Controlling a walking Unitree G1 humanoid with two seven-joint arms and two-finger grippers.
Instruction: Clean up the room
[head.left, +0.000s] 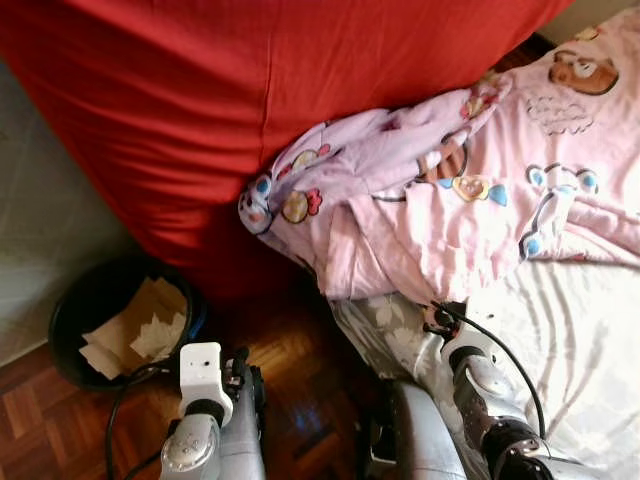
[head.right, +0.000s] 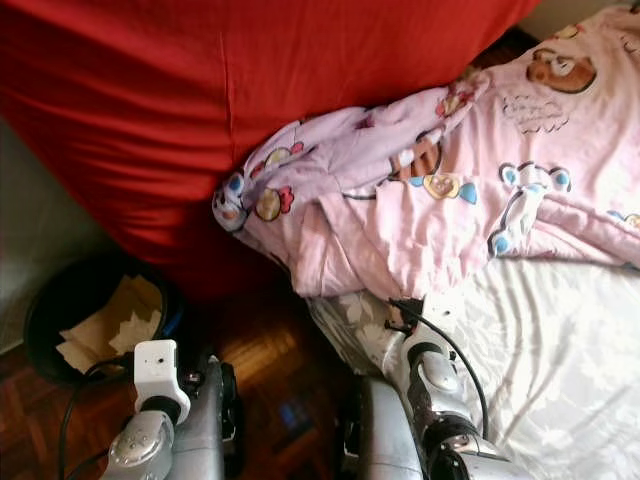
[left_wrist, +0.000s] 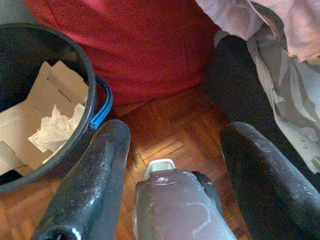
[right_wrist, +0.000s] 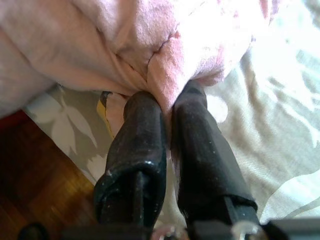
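Observation:
A pink blanket (head.left: 470, 190) with cartoon prints lies rumpled across the bed, its near edge hanging over the grey flowered sheet (head.left: 560, 340). My right gripper (right_wrist: 167, 107) is shut on a fold of that near edge, at the bed's front corner; its wrist (head.left: 462, 350) rises from below. My left gripper (left_wrist: 172, 150) hangs open over the wooden floor beside a black bin (head.left: 90, 300), with nothing between its fingers (left_wrist: 95, 185).
A large red cushion or beanbag (head.left: 230, 110) fills the back and leans against the bed. The black bin with a blue handle (left_wrist: 102, 107) holds cardboard and crumpled paper. Parquet floor (head.left: 290, 370) lies between bin and bed.

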